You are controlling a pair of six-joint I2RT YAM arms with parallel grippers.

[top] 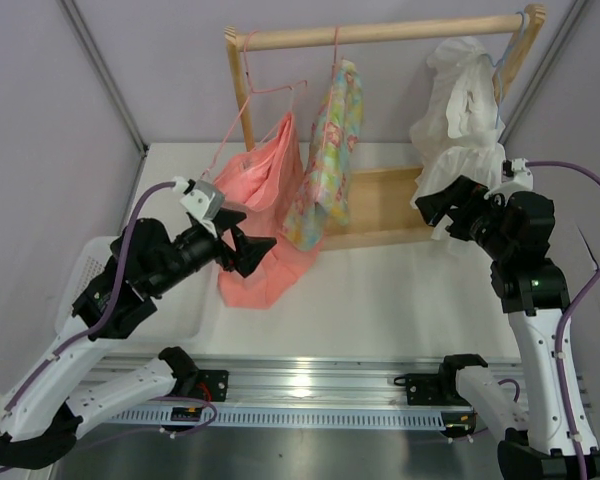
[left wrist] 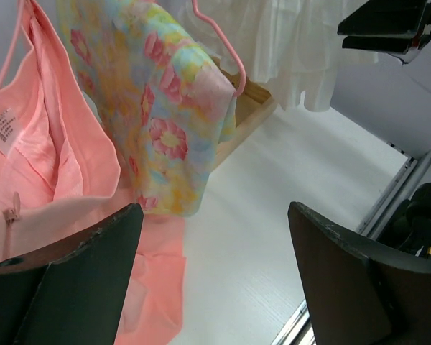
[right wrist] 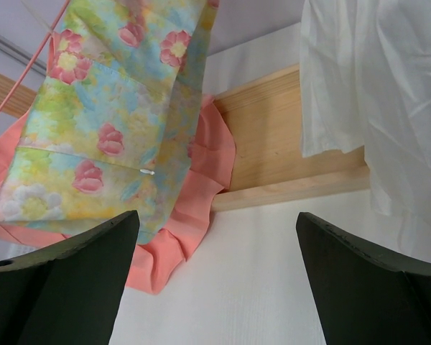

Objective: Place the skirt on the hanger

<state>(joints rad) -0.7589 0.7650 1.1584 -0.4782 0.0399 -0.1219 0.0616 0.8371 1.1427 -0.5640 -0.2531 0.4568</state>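
Overall one skirt (top: 325, 160), one salmon garment (top: 263, 195), one white garment (top: 460, 100)

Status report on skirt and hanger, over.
Left pincer, right pincer open, empty. Skirt draped on hanger, hanging from rail. Nothing in the way.

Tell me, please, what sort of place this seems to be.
Probably a robotics lab test cell: plain panel walls enclose a white table, a wooden clothes rack stands on it, and an aluminium mounting rail runs along the near edge.
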